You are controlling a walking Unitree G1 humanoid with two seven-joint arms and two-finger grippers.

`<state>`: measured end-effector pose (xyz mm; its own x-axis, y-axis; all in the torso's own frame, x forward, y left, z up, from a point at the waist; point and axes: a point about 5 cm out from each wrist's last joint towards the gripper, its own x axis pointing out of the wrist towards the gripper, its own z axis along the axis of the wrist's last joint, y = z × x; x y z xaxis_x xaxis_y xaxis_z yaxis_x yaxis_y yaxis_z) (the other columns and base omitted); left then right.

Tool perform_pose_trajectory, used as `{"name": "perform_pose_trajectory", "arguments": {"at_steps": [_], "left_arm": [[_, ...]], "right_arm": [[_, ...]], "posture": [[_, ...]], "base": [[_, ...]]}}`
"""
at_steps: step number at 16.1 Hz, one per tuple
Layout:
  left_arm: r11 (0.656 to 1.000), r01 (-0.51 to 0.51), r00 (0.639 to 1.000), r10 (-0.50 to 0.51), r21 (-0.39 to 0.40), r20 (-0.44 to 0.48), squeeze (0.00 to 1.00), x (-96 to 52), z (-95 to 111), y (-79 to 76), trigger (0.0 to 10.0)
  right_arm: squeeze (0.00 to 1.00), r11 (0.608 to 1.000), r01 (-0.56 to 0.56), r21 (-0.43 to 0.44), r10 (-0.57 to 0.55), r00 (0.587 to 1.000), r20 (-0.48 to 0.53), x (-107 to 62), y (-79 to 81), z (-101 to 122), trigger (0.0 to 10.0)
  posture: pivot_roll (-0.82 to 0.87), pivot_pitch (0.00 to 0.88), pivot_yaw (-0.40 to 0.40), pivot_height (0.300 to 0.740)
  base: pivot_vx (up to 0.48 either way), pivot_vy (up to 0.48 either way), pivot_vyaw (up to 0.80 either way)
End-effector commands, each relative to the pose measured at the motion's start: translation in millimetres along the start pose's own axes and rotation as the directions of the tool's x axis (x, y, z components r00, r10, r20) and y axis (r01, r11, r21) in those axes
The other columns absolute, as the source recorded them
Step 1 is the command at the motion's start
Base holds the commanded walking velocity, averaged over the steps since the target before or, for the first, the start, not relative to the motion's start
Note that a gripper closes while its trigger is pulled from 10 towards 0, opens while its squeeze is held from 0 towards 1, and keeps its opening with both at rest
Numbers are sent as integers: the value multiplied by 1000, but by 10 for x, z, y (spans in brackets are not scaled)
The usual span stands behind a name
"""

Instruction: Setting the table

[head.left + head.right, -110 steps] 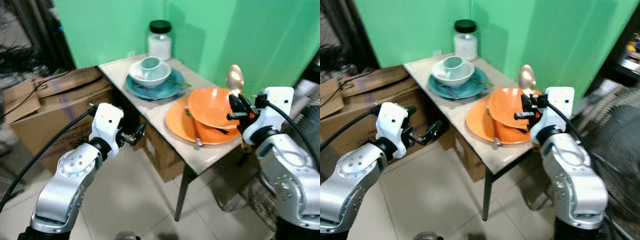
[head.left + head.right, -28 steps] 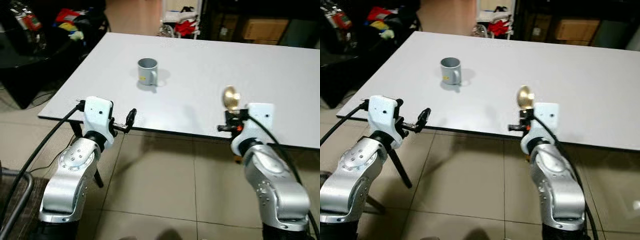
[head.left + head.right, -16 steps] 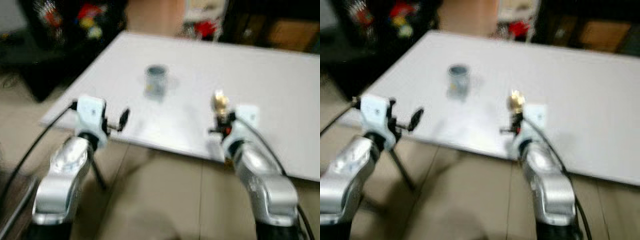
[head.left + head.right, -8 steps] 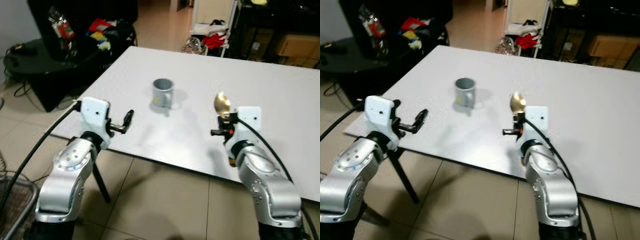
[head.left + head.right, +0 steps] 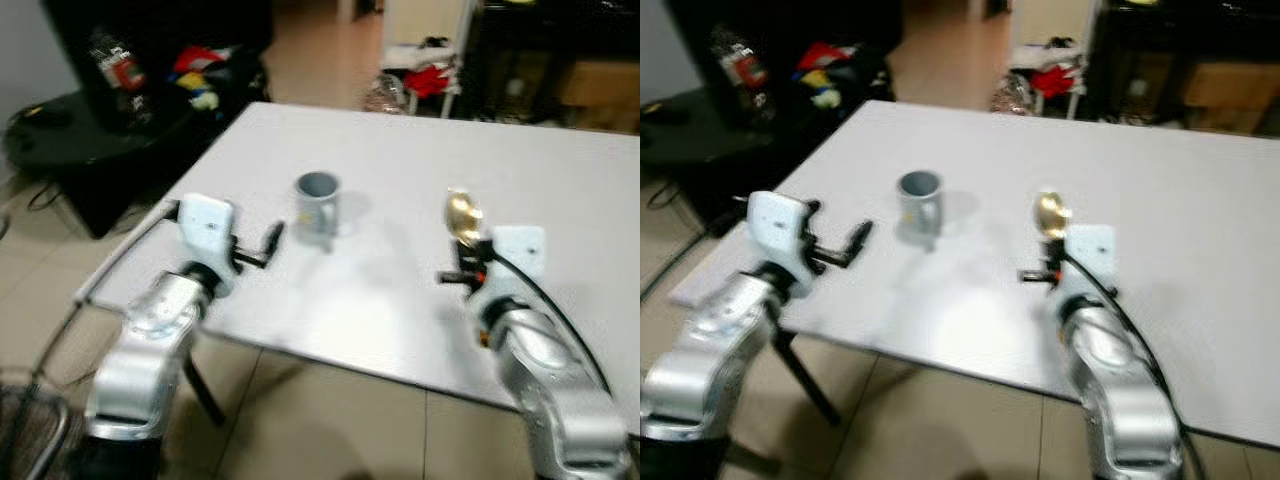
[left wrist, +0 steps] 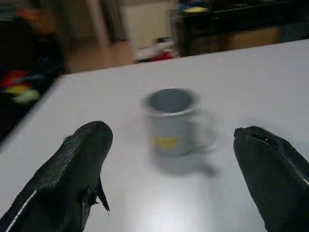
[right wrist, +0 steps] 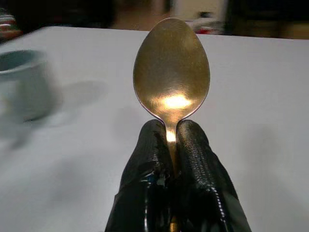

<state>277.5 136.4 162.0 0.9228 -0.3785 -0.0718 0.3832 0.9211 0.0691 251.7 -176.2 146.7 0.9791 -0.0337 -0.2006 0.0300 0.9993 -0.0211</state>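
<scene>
My right tool (image 7: 171, 145) pinched the gold spoon (image 7: 171, 72) by the neck, bowl up, over the white tabletop (image 5: 400, 300), right of the grey mug (image 5: 318, 205). Left tool (image 6: 178, 169) was spread, empty, facing the mug. Best move, I judged: lower slowly and lay it flat beside the mug. Polished metal, slick; matte tabletop; glazed mug.

Both head views are softened by motion blur, with smeared edges on the silver arms and on the small grey mug (image 5: 318, 207), while the wide white table (image 5: 400, 290) has a bright glare patch near its front edge and the room behind it falls off into dim shade. The mug casts a soft, pale shadow on the tabletop. In the right wrist view the gold metal spoon (image 7: 171, 72) is sharp and bears a warm glare spot in its bowl, while the background is blurred.
</scene>
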Motion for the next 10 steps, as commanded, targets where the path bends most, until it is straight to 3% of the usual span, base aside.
{"name": "perform_pose_trajectory", "arguments": {"at_steps": [1, 5, 6, 10], "left_arm": [[1000, -22, 1000, 22, 20, 4, 0, -12, 16, 85, 10000], [999, -40, 999, 40, 34, -14, 0, -39, -23, 96, 10000], [999, -41, 999, 41, 33, -11, 0, -37, -22, 98, 10000], [998, -51, 999, 52, 42, -2, 0, -56, -9, 143, 10000]], "right_arm": [[0, 1000, -21, 18, 20, 999, 34, 10, 61, 92, 10000], [0, 999, -35, 2, 35, 999, 7, 0, 48, 52, 10000], [0, 999, -42, 6, 42, 999, 4, 12, 62, 52, 10000], [0, 998, -61, 23, 61, 998, -4, 61, 136, 45, 10000]], "posture": [[56, 0, 71, 740], [64, 0, 59, 740], [75, 0, 47, 740], [87, 0, 41, 740]], "base": [[337, 0, 0], [78, 0, 0], [0, 0, -775], [0, 464, -750]]}}
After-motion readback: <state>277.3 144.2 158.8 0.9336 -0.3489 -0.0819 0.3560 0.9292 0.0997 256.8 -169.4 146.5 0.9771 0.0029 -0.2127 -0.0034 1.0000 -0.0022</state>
